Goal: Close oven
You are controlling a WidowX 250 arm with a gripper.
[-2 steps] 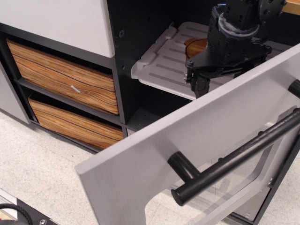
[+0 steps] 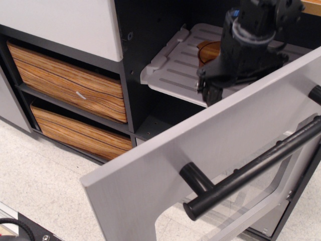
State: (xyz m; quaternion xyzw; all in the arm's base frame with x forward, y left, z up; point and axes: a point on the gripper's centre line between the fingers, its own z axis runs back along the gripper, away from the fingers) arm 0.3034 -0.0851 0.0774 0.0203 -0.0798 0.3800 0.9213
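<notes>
The large light-grey oven door (image 2: pixel 220 145) with its black bar handle (image 2: pixel 256 168) hangs swung outward toward the camera, leaving the dark-grey cavity and its white ribbed tray (image 2: pixel 175 68) exposed, so the oven is not yet closed. The black robot hand (image 2: pixel 210 90) sits just behind the door's upper edge, over the tray, likely placed to get clear or to push. Its fingers are apart.

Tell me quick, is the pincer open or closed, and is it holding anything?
Pincer: open. Its tips sit behind the top edge of the open oven door, above the white tray; no held object is visible.
</notes>
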